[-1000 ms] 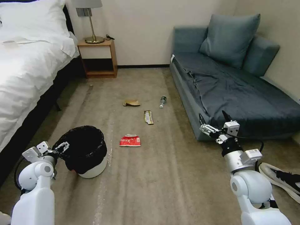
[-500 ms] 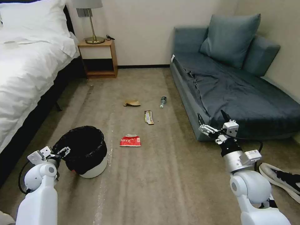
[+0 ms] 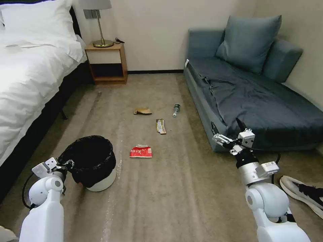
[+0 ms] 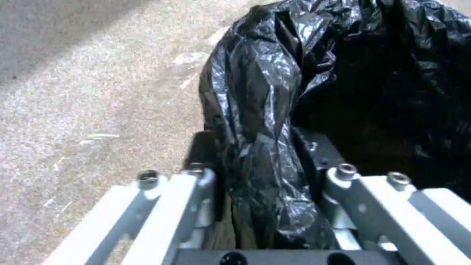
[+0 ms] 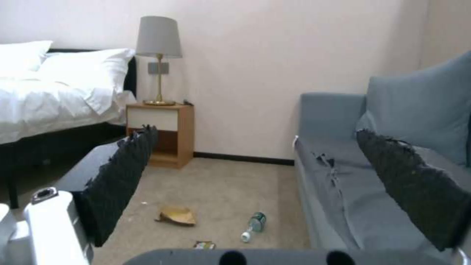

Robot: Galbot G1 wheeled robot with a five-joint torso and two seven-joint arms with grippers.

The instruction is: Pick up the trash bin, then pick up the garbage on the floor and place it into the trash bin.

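The trash bin (image 3: pixel 101 183), white with a black liner, stands on the carpet at the left. My left gripper (image 3: pixel 67 164) is at its near-left rim, and the left wrist view shows my left gripper (image 4: pixel 260 147) shut on a fold of the liner and rim of the trash bin (image 4: pixel 265 92). The garbage lies ahead: a red-and-white packet (image 3: pixel 140 151), a gold wrapper (image 3: pixel 160 126), a small bottle (image 3: pixel 175 110) and a cardboard scrap (image 3: pixel 142 111). My right gripper (image 3: pixel 226 125) hangs open in the air near the sofa's front corner, holding nothing. The right wrist view shows my right gripper (image 5: pixel 255 136) with the scrap (image 5: pixel 177 216) and bottle (image 5: pixel 254 224) beyond.
A bed (image 3: pixel 27 77) with white linen runs along the left. A wooden nightstand (image 3: pixel 107 64) with a lamp stands at the back wall. A blue-grey sofa (image 3: pixel 255 97) lines the right side. A shoe (image 3: pixel 302 191) lies by my right arm.
My left arm has dropped lower and its fingers have closed onto the bin's rim. My right gripper has drifted slightly left and stays open. The view has shifted a little.
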